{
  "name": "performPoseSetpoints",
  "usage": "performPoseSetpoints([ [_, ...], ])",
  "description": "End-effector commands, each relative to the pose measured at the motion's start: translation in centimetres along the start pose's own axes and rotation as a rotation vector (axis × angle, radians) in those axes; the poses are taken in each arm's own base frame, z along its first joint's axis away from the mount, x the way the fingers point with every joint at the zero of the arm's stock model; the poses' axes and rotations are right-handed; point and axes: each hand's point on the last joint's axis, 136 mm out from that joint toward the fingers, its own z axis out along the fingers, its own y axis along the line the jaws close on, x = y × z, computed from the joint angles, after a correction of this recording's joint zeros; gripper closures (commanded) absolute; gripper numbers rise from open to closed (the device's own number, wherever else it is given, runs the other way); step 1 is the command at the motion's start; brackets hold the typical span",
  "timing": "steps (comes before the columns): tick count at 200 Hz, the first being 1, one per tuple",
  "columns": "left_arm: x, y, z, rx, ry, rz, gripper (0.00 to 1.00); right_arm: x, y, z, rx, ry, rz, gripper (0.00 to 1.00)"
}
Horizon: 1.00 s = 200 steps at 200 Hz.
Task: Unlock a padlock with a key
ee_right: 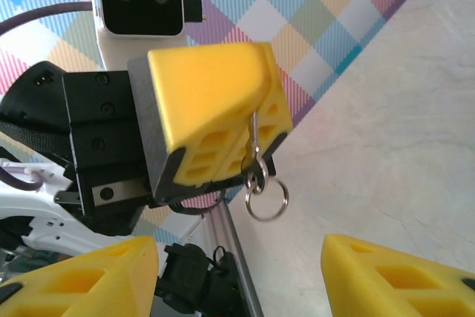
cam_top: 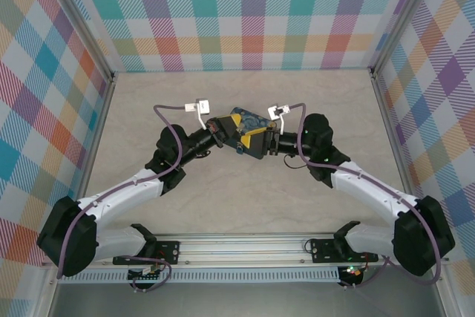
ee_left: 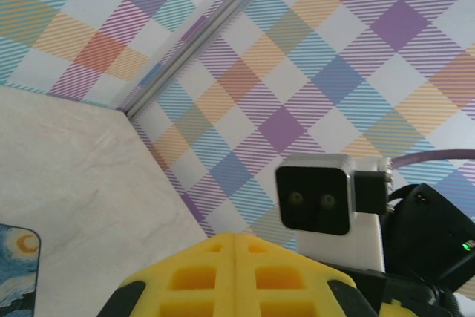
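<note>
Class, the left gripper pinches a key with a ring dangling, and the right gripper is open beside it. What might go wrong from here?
The key hangs from the edge of the shut left gripper, so it may slip or swing. The open right gripper sits close; the two might collide.

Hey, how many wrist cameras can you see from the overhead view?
2. The left wrist camera sits on the left arm, just left of centre. The right wrist camera sits on the right arm, just right of centre. None looks hidden.
</note>
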Motion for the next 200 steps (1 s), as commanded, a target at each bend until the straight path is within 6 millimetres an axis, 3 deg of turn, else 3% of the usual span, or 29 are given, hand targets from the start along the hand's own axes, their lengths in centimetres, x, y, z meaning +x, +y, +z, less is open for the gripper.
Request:
performPoseSetpoints([
  [1, -2.2, -3.6, 0.0, 0.103, -0.061, 0.053, 1.00, -1.6, 2.1, 0.1, -0.110, -0.059, -0.016, 0.40],
  [129, -2.2, -3.9, 0.0, 0.118, -0.071, 0.022, 1.00, -2.6, 0.7, 1.0, -0.091, -0.100, 0.026, 0.64],
  [200, -2.0, -3.8, -0.1, 0.117, -0.067, 0.020, 1.00, -3.1, 0.5, 1.3, -0.084, -0.107, 0.036, 0.71],
])
